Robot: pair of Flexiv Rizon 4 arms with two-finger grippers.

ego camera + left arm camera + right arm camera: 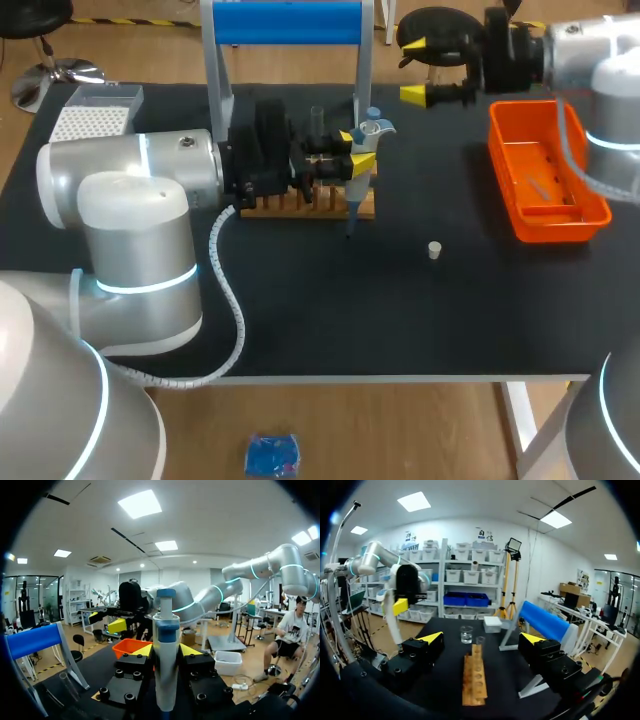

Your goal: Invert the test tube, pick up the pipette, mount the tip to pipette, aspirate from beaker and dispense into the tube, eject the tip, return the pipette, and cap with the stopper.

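Two yellow-tipped fingers of the left gripper [352,150] press against the pipette [166,670] from either side and hold it upright, its blue button on top. In the head view the pipette's thin lower end hangs in front of the right end of the wooden rack [305,206], well above the black table [420,320]. A clear test tube [318,120] stands upright in the rack, just beside the left gripper. From the right wrist view, a small glass beaker [466,634] sits on the table beyond the far end of the rack, with a white tip box [492,624] near it.

The right gripper [415,70] hangs over the far edge of the table. Its fingers are spread wide and hold nothing. An orange tray [520,215] lies below and beside it at the right side of the table. A small white stopper [434,250] sits alone on the table between the rack and the tray, apart from both. A blue-topped stand [290,22] rises behind the rack.
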